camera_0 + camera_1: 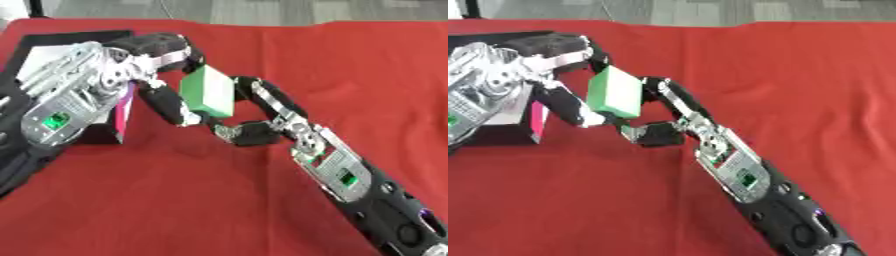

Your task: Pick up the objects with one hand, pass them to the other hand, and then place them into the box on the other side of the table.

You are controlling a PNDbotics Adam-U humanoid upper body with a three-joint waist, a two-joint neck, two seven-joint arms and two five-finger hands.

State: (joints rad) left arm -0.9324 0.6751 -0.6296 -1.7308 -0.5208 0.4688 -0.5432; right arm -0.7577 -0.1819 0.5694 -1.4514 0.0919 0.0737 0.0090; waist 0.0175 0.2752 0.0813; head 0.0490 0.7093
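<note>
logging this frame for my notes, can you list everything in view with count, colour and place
block: one, green, held above the cloth between both hands, left of centre
box: one, black with a pink side, far left, mostly behind the left arm
cloth: one, red, covering the table
floor: grey, along the top edge
left hand: one, black and silver, fingers curled on the block
right hand: one, black and silver, fingers curled on the block

Red cloth over table, grey floor w/ pale patches at far edge
</note>
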